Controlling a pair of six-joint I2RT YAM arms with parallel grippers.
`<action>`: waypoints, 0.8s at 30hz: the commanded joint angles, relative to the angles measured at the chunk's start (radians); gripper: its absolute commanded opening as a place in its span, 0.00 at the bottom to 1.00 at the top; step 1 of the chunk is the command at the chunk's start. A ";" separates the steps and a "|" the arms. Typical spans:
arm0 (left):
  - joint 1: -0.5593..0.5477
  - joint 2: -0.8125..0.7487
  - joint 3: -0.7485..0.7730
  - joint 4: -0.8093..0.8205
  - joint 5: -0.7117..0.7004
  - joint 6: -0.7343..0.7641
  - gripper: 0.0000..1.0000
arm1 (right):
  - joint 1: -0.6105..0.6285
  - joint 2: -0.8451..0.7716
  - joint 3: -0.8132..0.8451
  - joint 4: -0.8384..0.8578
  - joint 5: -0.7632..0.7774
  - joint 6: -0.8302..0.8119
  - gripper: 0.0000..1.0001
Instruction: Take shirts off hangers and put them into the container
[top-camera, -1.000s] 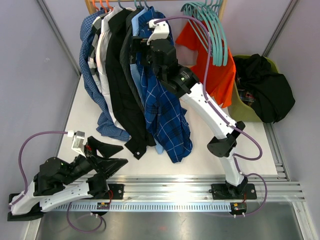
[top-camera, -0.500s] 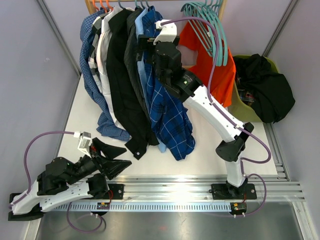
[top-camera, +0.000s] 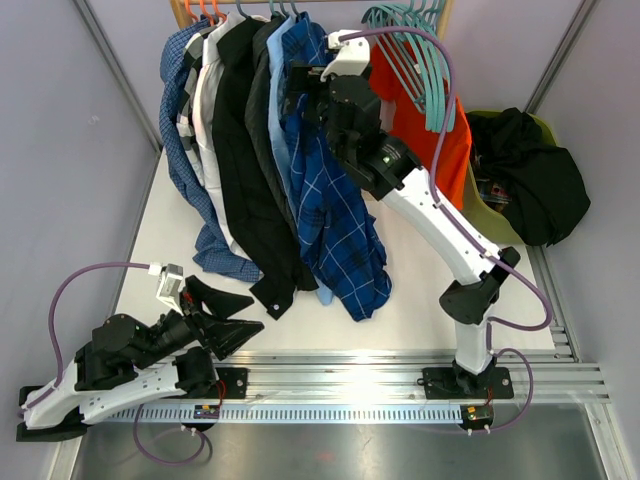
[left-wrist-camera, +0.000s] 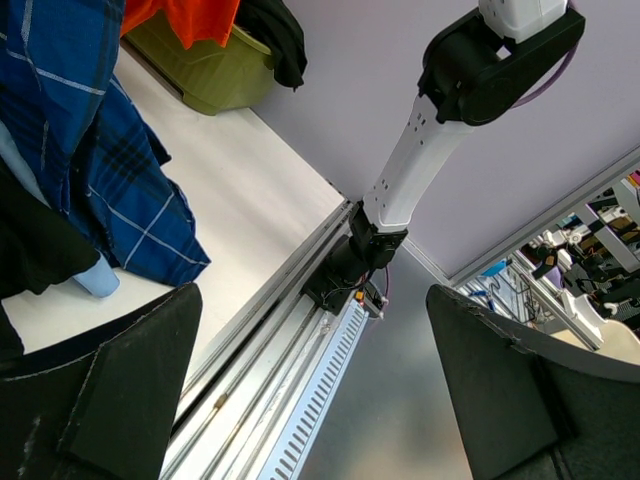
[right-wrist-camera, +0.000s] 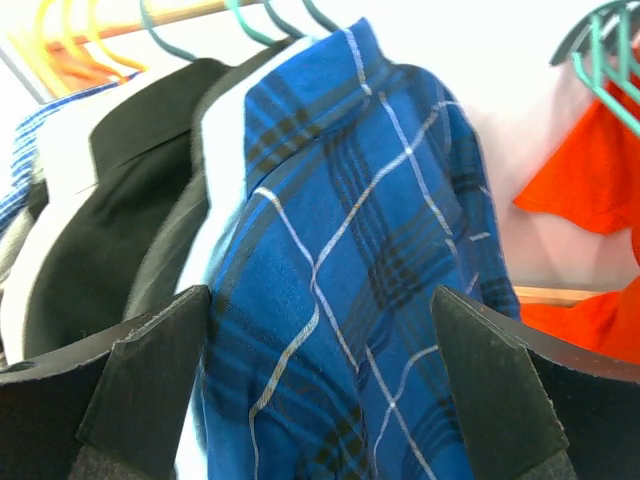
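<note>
Several shirts hang on hangers from the rail at the back. The dark blue windowpane-check shirt is the rightmost of them. My right gripper is open, its jaws set wide on either side of that shirt's shoulder, and I cannot tell whether they touch it. My left gripper is open and empty, held well above the table's front-left edge. The olive-green container stands at the right with a black shirt piled in it. Empty teal hangers hang at the rail's right end.
An orange garment hangs between the check shirt and the container. Orange hangers sit at the rail's left end. The metal rail with the arm bases runs along the table's front. Purple walls close in both sides.
My right arm has risen and swung right, carrying its open gripper up to the check shirt's shoulder near the rail. The left arm shifted slightly, then stayed still.
</note>
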 joint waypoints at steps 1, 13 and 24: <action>0.001 -0.167 -0.003 0.034 0.032 -0.008 0.99 | -0.031 -0.017 0.048 -0.016 0.001 0.039 0.98; 0.003 -0.168 0.007 0.014 0.035 -0.011 0.99 | -0.126 0.104 0.198 -0.216 -0.121 0.108 0.96; 0.003 -0.167 -0.004 0.022 0.035 -0.012 0.99 | -0.168 0.144 0.283 -0.394 -0.140 0.039 0.84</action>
